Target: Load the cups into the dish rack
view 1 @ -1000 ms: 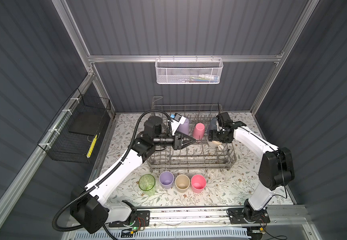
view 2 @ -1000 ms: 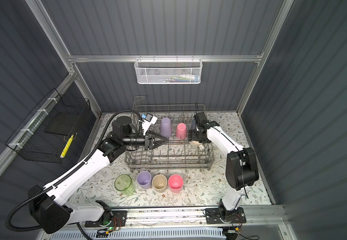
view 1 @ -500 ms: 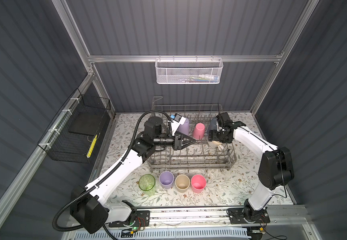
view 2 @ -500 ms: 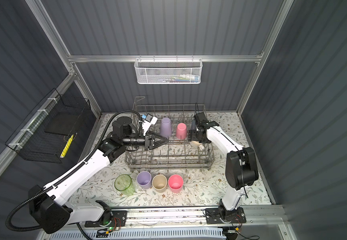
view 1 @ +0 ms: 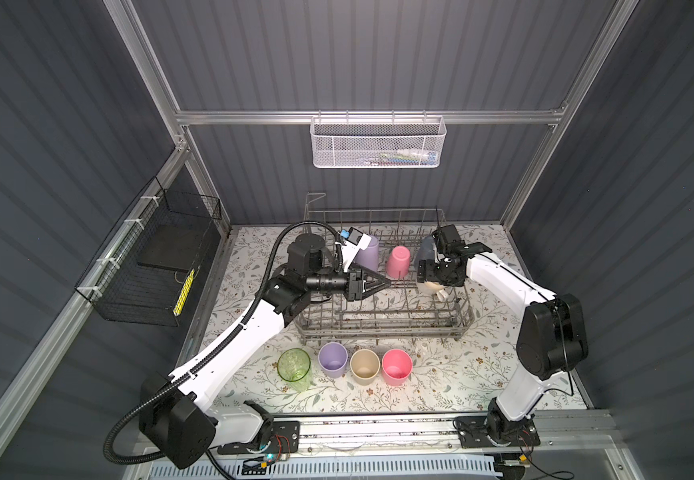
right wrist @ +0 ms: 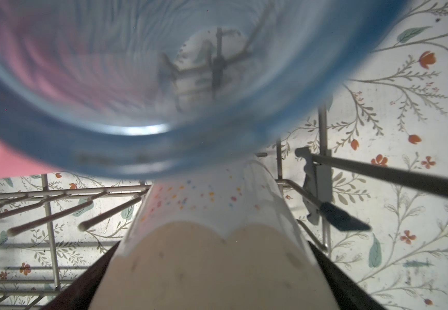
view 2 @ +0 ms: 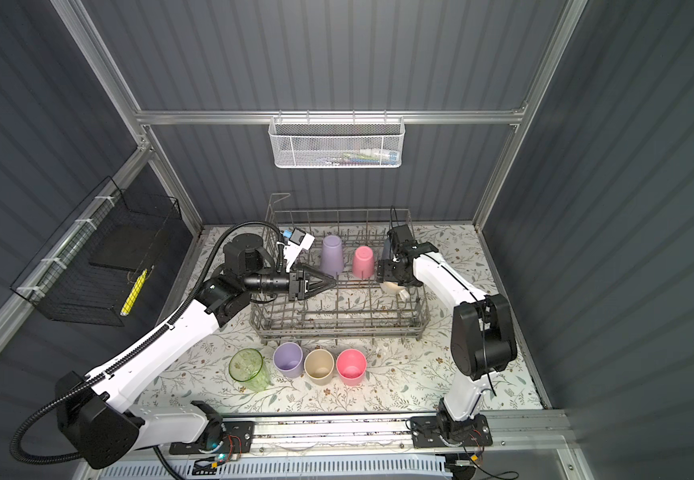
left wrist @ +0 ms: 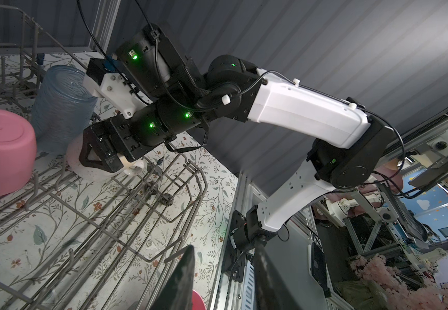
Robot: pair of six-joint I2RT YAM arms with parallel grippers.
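Right gripper is clasping the speckled cream cup, jaws wide, blue tumbler just ahead; left gripper is hovering narrowly parted, empty.

The table has a floral-patterned top. The wire dish rack stands on it toward the back. Just in front, in one close row, stand upright a green cup, lilac cup, beige cup and pink cup.

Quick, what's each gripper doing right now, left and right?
Left gripper: partly open, holding nothing, over the grey wire dish rack.
Right gripper: closed on the wide speckled cream plastic cup inside the rack.
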